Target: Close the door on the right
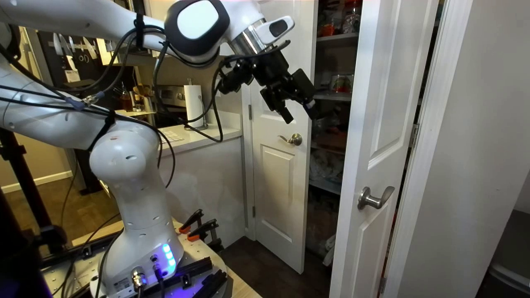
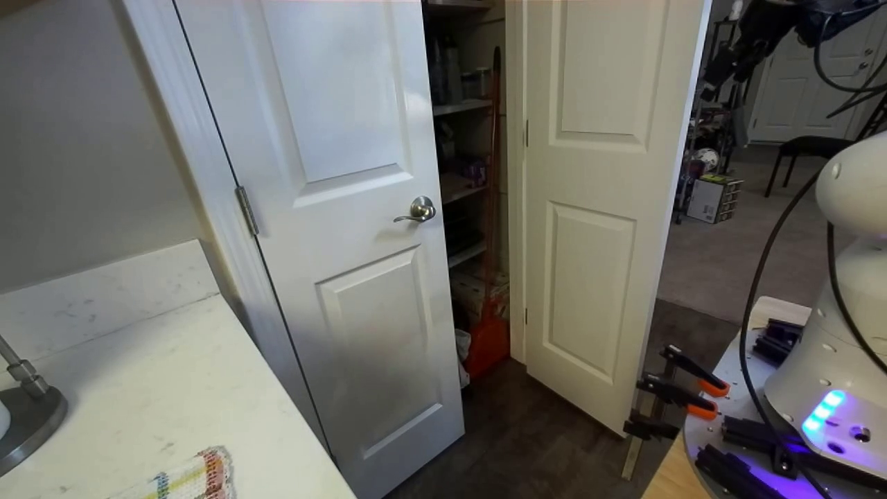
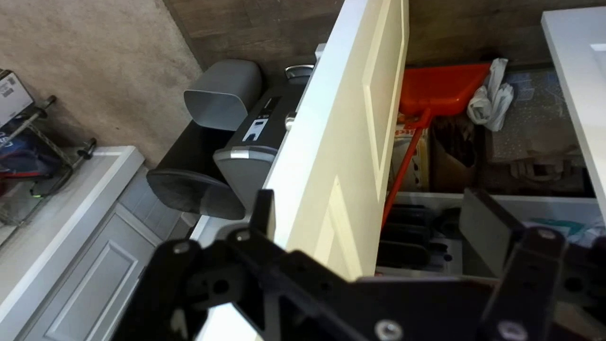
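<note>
My tool [image 3: 371,213] gapes wide, gripping nothing, while the door [image 1: 374,149] stands ajar right of centre in an exterior view — and if I press its inner face, not the outer, I'd likely swing it wider instead.

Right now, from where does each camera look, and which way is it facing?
In an exterior view, camera beside the arm, facing the right door and left door; most of the arm and the gripper show.
In an exterior view, camera over the counter, facing both doors; arm and gripper partly at right.
Wrist view, mounted behind the fingers, looking down past them at the right door's edge.
Both exterior views share the doors and arm.
</note>
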You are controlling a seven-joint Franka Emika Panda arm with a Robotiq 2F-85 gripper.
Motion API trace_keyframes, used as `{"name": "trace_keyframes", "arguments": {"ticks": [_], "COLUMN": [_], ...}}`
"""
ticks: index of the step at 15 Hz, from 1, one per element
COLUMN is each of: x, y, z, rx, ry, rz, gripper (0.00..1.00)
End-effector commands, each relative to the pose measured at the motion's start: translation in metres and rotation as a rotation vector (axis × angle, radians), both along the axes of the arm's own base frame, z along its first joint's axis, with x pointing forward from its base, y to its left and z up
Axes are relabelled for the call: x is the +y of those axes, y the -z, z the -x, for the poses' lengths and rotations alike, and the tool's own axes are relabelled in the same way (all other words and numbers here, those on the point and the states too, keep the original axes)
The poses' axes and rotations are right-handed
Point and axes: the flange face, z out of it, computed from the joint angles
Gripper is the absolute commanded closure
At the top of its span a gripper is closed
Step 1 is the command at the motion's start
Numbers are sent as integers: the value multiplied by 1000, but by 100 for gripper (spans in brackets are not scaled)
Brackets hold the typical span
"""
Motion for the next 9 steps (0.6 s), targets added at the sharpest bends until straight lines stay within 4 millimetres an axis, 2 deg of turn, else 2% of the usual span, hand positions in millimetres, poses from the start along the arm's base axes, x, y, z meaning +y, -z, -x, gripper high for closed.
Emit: {"name": "trace_keyframes", "arguments": {"ticks": [1,5,9], "x": [-16,-26,-33], "y": [-19,-42,-57], "z": [-3,-9,-18], "rx": [-60,-121,-157], "ry": [32,49,55], "rz": [26,48,62], "gripper": [0,0,0]}}
